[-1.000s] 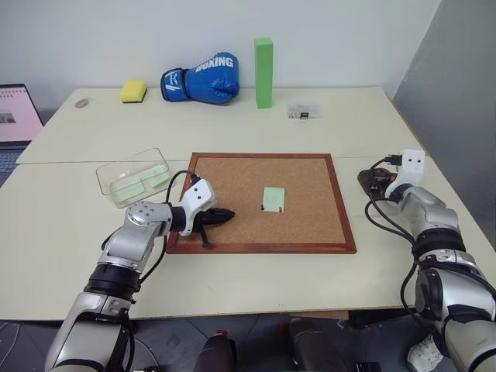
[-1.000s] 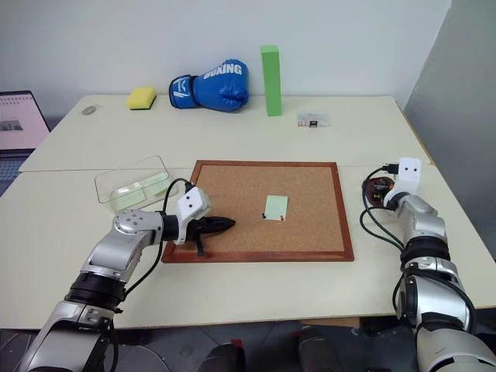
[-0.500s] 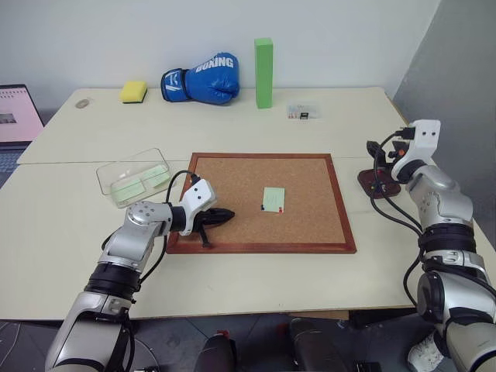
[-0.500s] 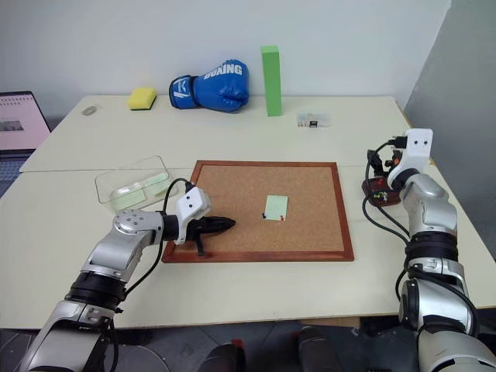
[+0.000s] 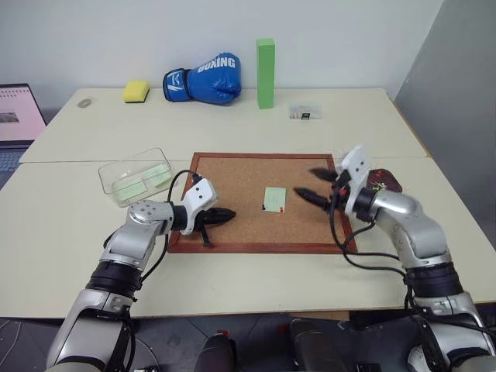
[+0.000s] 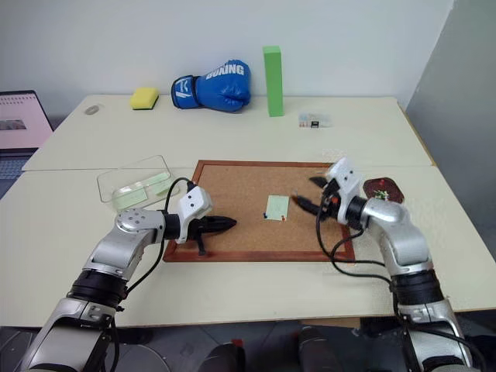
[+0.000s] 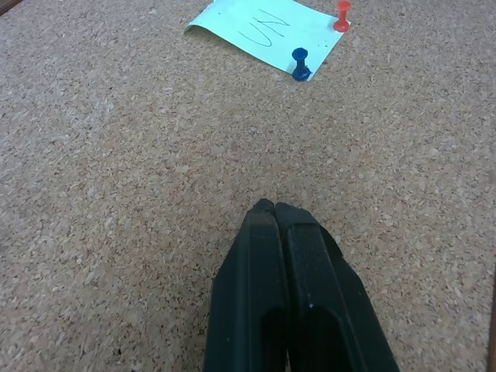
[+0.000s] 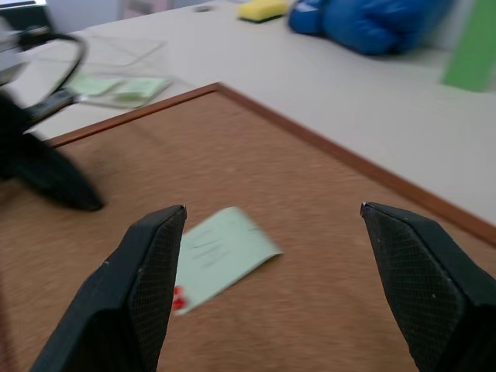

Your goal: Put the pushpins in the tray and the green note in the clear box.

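Right pincer (image 5: 316, 187) hangs over the corkboard (image 5: 232, 190), fingers spread wide, nothing between them, and blurred in the head views. Just ahead of its tips lies the green note (image 5: 273, 198), pinned by the pushpins (image 7: 318, 39), one red, one dark blue; scrawled handwriting on the note looks like "UN", hard to be sure. Behind that pincer sits the tray (image 5: 385, 182), partly covered by the arm, small bits inside too tiny to name. Left pincer (image 5: 229, 215), fingers pressed together, points toward the note from the board's opposite edge. Beyond it, the clear box (image 5: 136, 175) holds pale green slips. The glove (image 5: 202, 78) reads "BOXING". A laptop (image 5: 17, 116) is cut off at the edge.
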Motion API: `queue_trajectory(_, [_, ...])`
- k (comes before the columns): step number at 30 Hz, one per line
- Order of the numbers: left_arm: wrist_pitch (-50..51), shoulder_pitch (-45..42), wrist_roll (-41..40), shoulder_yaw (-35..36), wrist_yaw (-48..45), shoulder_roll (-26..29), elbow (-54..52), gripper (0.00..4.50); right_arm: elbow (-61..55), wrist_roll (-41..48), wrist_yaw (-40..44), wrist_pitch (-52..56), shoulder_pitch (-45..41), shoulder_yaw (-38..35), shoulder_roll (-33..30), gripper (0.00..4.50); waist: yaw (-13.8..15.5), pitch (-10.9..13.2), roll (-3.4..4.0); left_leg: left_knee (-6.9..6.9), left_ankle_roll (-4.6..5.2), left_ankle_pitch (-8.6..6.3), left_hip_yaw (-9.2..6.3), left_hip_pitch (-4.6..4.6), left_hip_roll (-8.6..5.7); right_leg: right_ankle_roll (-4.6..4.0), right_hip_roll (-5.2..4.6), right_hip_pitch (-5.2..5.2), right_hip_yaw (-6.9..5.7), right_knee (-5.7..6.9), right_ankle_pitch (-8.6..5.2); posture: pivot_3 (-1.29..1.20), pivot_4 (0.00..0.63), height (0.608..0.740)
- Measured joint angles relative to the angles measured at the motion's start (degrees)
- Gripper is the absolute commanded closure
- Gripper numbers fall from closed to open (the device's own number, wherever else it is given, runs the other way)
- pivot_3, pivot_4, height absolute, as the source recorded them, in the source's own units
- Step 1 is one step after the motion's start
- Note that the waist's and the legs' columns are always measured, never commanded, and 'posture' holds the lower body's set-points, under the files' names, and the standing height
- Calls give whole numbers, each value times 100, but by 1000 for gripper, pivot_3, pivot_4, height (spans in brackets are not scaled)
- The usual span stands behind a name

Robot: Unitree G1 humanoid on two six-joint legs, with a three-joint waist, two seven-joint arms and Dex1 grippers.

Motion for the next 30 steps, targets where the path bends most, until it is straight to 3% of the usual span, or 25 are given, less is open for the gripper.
queue_trajectory(16, [-2, 19, 1, -3, -23, -2, -23, 4500, 1135, -564, 99, -719, -142, 604, 778, 675, 4, 0, 0, -2, 0, 0, -1, 0, 0, -1, 0, -1, -2, 0, 0, 0, 150, 740])
queue_trajectory(30, [6, 112, 2, -2, 30, 22, -153, 4500, 1603, -816, 61, -977, -244, 624, 905, 3275, -3, 0, 0, -4, 0, 0, -1, 0, 1, -2, 0, -2, -2, -1, -1, 0, 150, 740])
